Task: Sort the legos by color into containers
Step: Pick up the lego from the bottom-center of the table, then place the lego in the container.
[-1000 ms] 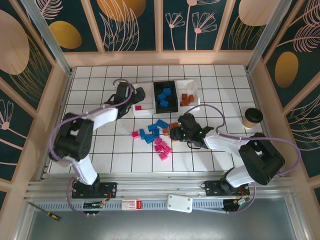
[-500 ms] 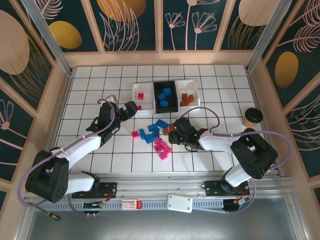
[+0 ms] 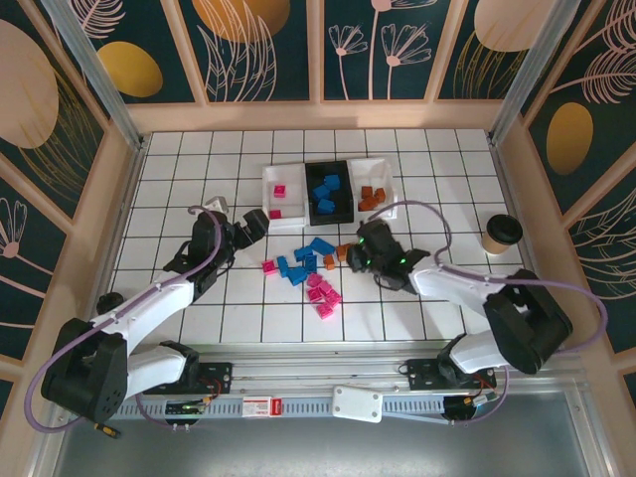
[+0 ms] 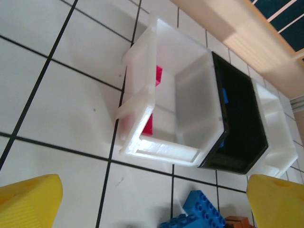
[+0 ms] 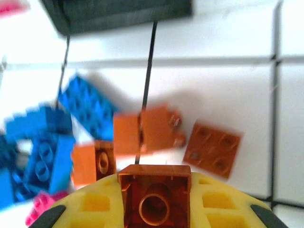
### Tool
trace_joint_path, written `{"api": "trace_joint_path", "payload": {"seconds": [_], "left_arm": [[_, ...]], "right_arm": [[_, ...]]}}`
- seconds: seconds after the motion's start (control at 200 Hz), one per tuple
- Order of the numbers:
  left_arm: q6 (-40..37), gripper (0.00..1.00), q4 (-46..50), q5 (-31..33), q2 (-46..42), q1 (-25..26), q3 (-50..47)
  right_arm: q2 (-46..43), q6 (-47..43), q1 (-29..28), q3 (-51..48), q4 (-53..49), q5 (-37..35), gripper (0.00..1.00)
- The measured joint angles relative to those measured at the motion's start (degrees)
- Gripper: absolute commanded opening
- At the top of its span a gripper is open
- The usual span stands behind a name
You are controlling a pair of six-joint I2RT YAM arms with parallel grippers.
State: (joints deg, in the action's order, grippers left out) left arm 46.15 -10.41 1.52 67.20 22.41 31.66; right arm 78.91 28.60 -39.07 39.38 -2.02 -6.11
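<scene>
Right pincer (image 3: 352, 256) clamps lego (image 5: 154, 198) — square, hollow-bottomed.

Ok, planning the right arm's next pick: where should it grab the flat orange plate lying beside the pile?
Probably from straight above, pinching two opposite side edges of the plate. It lies flat on the tile, askew to the grid, so turn the wrist to match. Bare tile on its right leaves finger room; a brick crowds its left.

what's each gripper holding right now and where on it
Right gripper holds an orange-brown brick by its sides, hollow underside facing the wrist camera; left gripper is open, holding nothing.
</scene>
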Motion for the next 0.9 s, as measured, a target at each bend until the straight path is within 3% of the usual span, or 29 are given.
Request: {"api": "trace_joint_path", "payload": {"seconds": [0.125,0.305,0.34,0.42,0.566,0.691,0.901], "left_arm": [[0.00,0.99,0.79,0.02,0.22,0.22,-1.25],[-0.02,0.98,1.88,0.26,0.83,0.81,-1.51],[-0.09,0.97,1.95,0.37,0.85,0.94,-1.51],[-0.59,0.97,2.47,0.90,1.29,1.88,-1.44],[-1.66,0.97,5.11,2.69,3.87,4.70,-0.46],[-1.95,0.98,6.14,3.52,4.70,5.75,-0.33],[-2.03,0.99,5.90,3.50,4.55,5.79,-0.33]], "right_arm": [[1.51,-1.42,8.61,7.67,-0.57,-0.07,0.14],[15.10,-4.07,16.11,23.15,0.13,0.31,0.19],[18.18,-4.46,16.94,25.99,0.13,0.44,0.23],[25.11,-5.29,18.45,32.39,-0.74,1.18,0.55],[32.94,-6.29,19.43,38.99,-2.14,2.21,0.62],[29.99,-6.25,18.64,35.67,-2.05,1.75,0.62],[8.90,-3.98,12.20,13.90,-0.81,-0.33,0.61]]}}
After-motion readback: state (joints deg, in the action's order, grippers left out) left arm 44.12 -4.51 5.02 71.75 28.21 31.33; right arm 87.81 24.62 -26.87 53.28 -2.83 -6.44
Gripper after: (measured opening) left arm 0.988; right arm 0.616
